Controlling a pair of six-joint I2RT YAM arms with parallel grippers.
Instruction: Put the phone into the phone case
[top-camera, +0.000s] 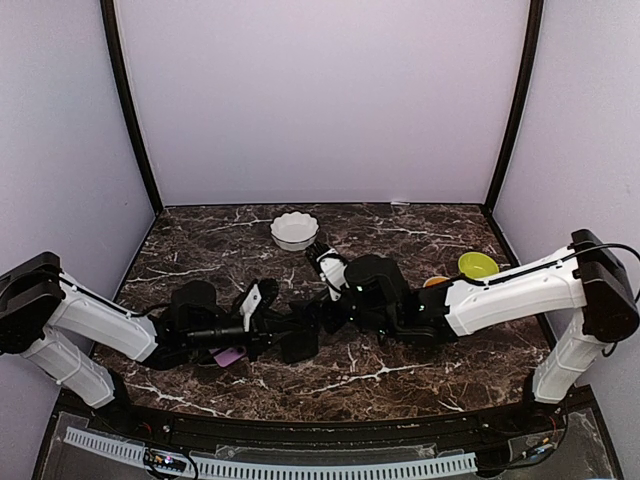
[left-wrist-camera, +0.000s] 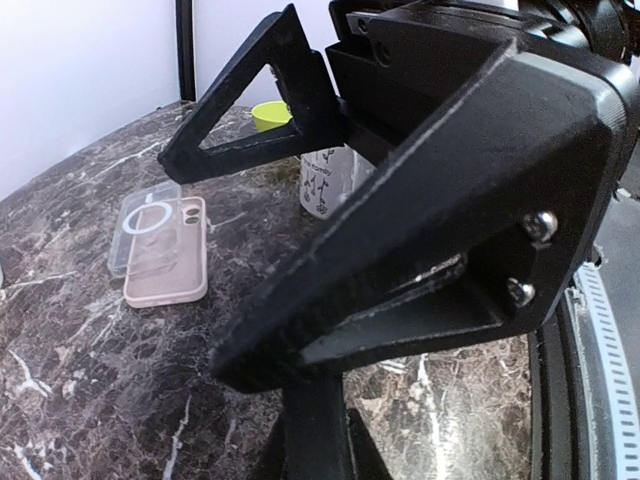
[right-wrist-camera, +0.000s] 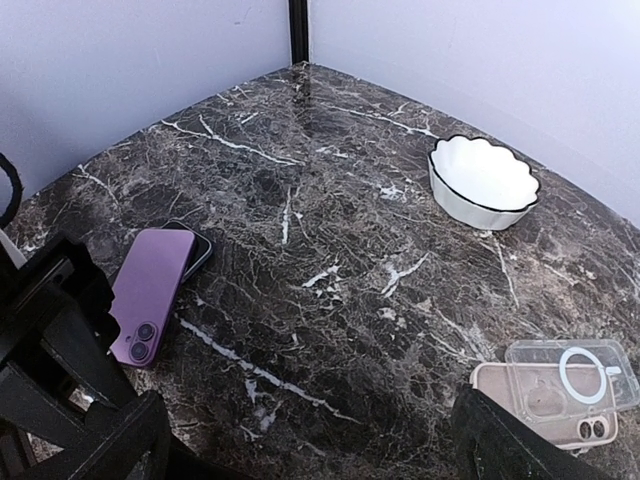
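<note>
A purple phone (right-wrist-camera: 148, 293) lies camera side up, partly over a dark flat thing, and shows as a purple patch in the top view (top-camera: 230, 356). A pink phone (right-wrist-camera: 535, 400) lies beside and partly under a clear case with a white ring (right-wrist-camera: 575, 372); both show in the left wrist view, the phone (left-wrist-camera: 168, 252) and the case (left-wrist-camera: 138, 225). My right gripper (right-wrist-camera: 310, 425) is open wide and empty, high over bare marble between the two phones. My left gripper (top-camera: 262, 330) sits by the purple phone. The left gripper's black fingers (left-wrist-camera: 420, 230) block much of its view.
A white scalloped bowl (top-camera: 293, 230) stands at the back centre and shows in the right wrist view (right-wrist-camera: 483, 180). A green bowl (top-camera: 477, 265) and an orange thing (top-camera: 435, 282) sit behind the right arm. The two grippers nearly touch mid-table.
</note>
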